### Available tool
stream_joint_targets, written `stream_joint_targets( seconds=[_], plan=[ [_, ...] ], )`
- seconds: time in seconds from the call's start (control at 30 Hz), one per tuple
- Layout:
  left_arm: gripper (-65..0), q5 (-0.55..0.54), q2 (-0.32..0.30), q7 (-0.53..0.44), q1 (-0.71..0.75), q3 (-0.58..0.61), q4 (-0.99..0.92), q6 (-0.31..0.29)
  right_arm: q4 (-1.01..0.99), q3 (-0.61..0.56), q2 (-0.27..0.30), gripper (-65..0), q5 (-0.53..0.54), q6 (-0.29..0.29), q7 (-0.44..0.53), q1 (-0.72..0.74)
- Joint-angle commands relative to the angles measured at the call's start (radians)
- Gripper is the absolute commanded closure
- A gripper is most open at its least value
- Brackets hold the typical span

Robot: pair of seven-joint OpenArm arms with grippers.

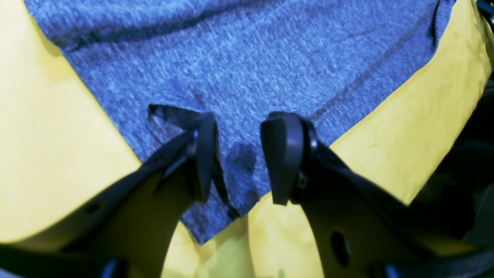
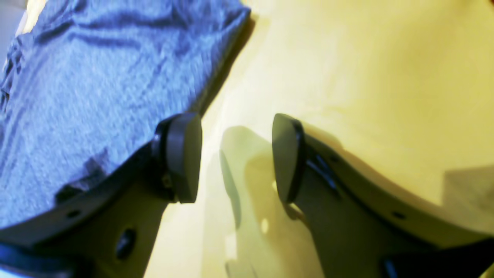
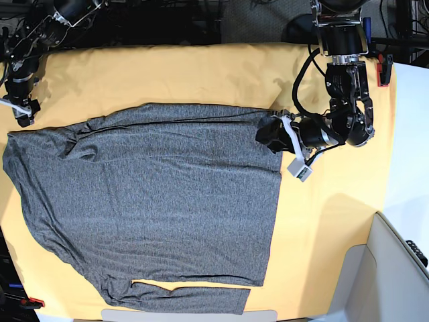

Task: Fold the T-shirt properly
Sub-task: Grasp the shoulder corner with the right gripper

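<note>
Tablecloth (image 3: 201, 74); T-shirt (image 1: 247, 65) corner beneath left claw (image 1: 239, 158)

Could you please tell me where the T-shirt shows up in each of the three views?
Left wrist: T-shirt fills the top and middle, its corner between the open left gripper.
Right wrist: upper left, beside the open right gripper.
Base: centre-left.
Shared landmark: yellow cloth.

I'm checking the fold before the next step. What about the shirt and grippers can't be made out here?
- T-shirt bottom edge: cut off by the left wrist view's frame.
- Left gripper touching the cloth or hovering: unclear in the left wrist view.
- Right gripper: blurred in the right wrist view.
</note>
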Motion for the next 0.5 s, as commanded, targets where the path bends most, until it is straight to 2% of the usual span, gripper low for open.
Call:
stream_joint_targets(
  seconds=[0.0, 0.47],
  plan=[
    [-23.0, -0.018, -0.008, -0.015, -0.016, -0.001, 0.014, -0.002, 0.005, -0.003, 0.008, -29.8, 0.002, -0.001, -0.008, 0.014],
    [-23.0, -0.018, -0.008, -0.015, -0.016, -0.006, 0.014, -0.002, -0.098, -0.003, 0.022, -29.8, 0.003, -0.001, -0.008, 0.126]
  ],
)
